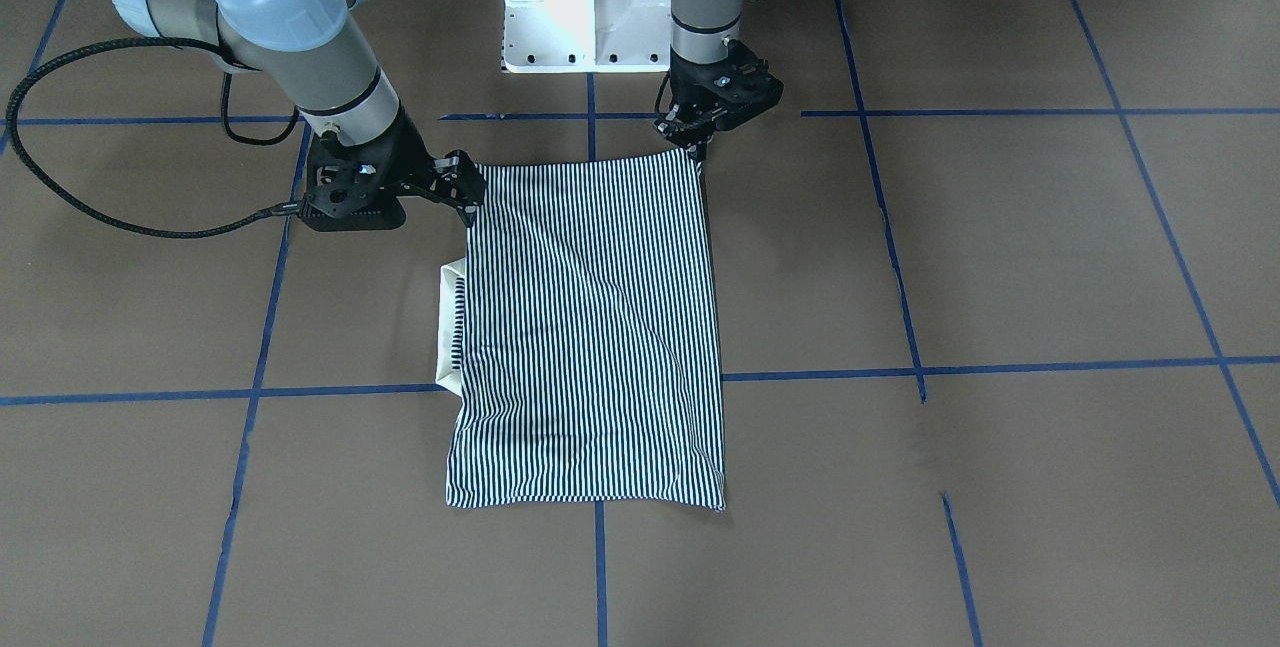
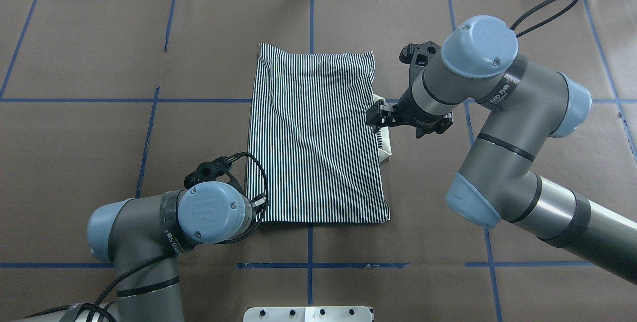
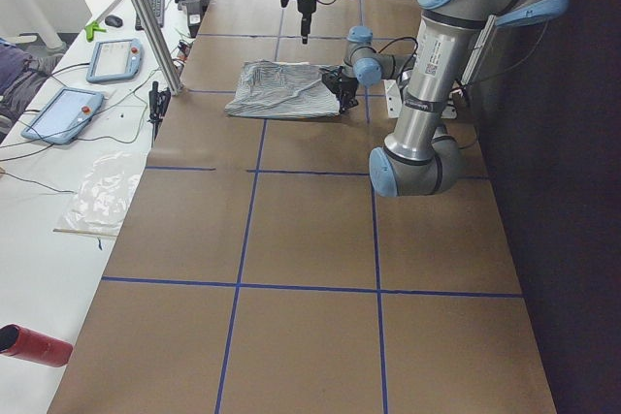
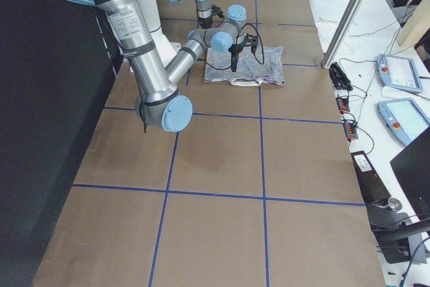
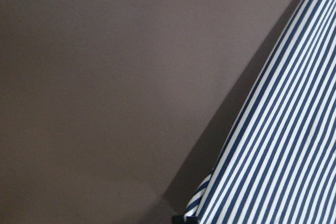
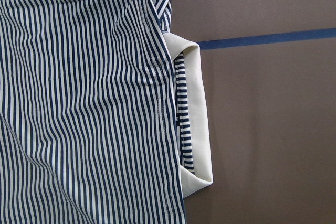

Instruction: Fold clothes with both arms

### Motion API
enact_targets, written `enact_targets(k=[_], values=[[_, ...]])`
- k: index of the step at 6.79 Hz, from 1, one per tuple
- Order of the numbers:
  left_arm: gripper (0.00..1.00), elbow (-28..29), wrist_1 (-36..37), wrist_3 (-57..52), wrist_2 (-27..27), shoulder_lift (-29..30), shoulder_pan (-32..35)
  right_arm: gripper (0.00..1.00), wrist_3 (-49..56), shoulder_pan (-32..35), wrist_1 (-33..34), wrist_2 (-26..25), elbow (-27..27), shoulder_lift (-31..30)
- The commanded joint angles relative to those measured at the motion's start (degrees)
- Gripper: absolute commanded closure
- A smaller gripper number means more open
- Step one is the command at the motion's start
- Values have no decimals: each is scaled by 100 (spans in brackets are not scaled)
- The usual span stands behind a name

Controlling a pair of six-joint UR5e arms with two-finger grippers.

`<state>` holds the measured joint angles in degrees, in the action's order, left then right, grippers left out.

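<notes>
The left tool [image 1: 698, 139] points straight down at one robot-side corner of the polo shirt [image 1: 590, 327], its fingers pressed together on that corner of striped cloth. Its wrist view shows the fabric lifted slightly off the brown worktop [image 1: 1000, 257], with a shadow beneath it. The right tool [image 1: 472, 192] hangs tilted above the shirt's opposite side, fingers spread and pinching nothing. Its wrist view looks down on the cream collar [image 1: 447, 327], which pokes out from under the striped edge on that side. The shirt lies folded into a tall rectangle in the middle of the worktop, mildly wrinkled, straddling the blue tape lines [image 1: 1000, 112] of the grid
</notes>
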<state>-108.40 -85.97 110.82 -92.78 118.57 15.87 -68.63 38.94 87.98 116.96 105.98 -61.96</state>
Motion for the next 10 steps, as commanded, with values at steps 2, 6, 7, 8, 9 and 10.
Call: enact_targets(k=[2,6,7,8,9,10], values=[[43,47,1,1,14,9,-40,0,-10,-9,0,-7,1,8],[23,390,-69,1,6,70,-58,0,-10,0,0,-16,-8,0],[24,390,-69,1,6,70,-58,0,-2,0,0,-16,-8,0],[25,381,-69,1,6,79,-58,0,-2,0,0,-16,-16,0],[26,363,-69,1,6,88,-49,0,-2,0,0,-16,-8,0],[26,372,-78,1,6,105,-49,0,-2,0,0,-16,-8,0]])
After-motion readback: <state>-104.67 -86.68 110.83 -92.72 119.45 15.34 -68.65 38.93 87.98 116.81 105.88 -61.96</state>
